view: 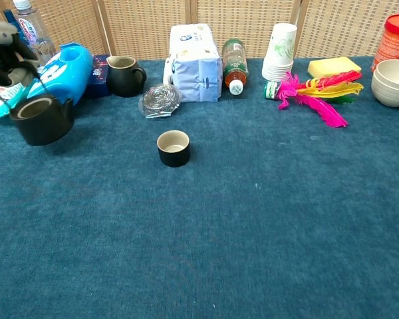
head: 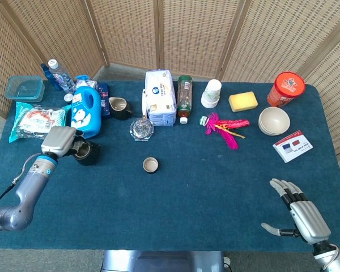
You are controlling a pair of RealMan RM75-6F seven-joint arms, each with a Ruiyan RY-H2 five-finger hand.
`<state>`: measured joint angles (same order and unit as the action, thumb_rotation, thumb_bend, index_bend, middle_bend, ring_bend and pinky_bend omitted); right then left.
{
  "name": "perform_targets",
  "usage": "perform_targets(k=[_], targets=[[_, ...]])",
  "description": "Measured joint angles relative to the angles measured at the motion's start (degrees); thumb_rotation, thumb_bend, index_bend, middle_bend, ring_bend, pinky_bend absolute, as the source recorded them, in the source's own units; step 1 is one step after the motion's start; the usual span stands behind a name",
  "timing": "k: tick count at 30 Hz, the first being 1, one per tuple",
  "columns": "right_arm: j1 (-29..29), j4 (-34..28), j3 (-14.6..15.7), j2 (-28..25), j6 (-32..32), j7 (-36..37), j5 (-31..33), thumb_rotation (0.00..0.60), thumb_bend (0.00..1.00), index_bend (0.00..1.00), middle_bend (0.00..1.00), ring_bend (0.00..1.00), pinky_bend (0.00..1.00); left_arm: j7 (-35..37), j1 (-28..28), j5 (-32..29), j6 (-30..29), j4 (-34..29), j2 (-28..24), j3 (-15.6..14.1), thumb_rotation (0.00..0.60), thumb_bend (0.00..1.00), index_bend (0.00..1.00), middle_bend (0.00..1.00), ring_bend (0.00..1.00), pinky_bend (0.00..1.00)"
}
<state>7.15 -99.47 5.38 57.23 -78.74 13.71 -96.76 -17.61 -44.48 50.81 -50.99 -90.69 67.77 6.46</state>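
At the left edge of the table my left hand (head: 59,141) has its fingers closed on the handle of the black teapot (head: 88,153), which looks lifted just clear of the cloth and tipped a little, its open mouth showing in the chest view (view: 41,118). I judge it hangs from the handle so the body stays free to swing and pour. Just behind it lies the blue detergent jug (head: 86,113), with the snack bag (head: 37,120) to its left. Well to the right of the pot sits the small dark cup (head: 151,165), alone on bare blue cloth (head: 204,187), with a crumpled foil ball (head: 141,129) beyond it. My right hand (head: 301,218) hovers near the table's front right corner, fingers spread and holding nothing, parked out of the way.
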Motion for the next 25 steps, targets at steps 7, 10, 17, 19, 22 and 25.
perform_targets(k=[7, 10, 17, 19, 22, 25], targets=[[0.0, 0.0, 0.0, -0.1, -0.1, 0.2, 0.0, 0.298, 0.00, 0.00, 0.00, 0.00, 0.00, 1.8, 0.6, 9.0, -1.7, -6.4, -2.3, 0.1, 0.600, 0.72, 0.61, 0.80, 0.68, 0.84], [0.1, 0.1, 0.0, 0.0, 0.2, 0.0, 0.1, 0.298, 0.00, 0.00, 0.00, 0.00, 0.00, -0.1, 0.0, 9.6, -1.8, -8.7, -2.6, 0.3, 0.600, 0.72, 0.61, 0.80, 0.68, 0.84], [0.3, 0.0, 0.1, 0.0, 0.3, 0.0, 0.1, 0.298, 0.00, 0.00, 0.00, 0.00, 0.00, -8.6, -2.8, 6.3, -2.6, -12.2, -1.1, 1.1, 0.600, 0.71, 0.61, 0.80, 0.68, 0.84], [0.2, 0.0, 0.1, -0.2, 0.0, 0.4, 0.1, 0.298, 0.00, 0.00, 0.00, 0.00, 0.00, -10.9, -3.7, 4.5, -2.9, -12.6, -0.3, 1.2, 0.600, 0.71, 0.61, 0.80, 0.68, 0.84], [0.1, 0.1, 0.1, -0.4, -0.3, 0.9, -0.1, 0.297, 0.00, 0.00, 0.00, 0.00, 0.00, -14.7, -5.0, 1.7, -3.6, -13.1, 1.2, 1.3, 0.600, 0.71, 0.61, 0.80, 0.68, 0.84], [0.1, 0.2, 0.1, -0.6, -0.6, 1.5, -0.3, 0.297, 0.00, 0.00, 0.00, 0.00, 0.00, -18.2, -6.2, -1.1, -4.5, -13.6, 2.6, 1.2, 0.600, 0.71, 0.61, 0.80, 0.68, 0.84]])
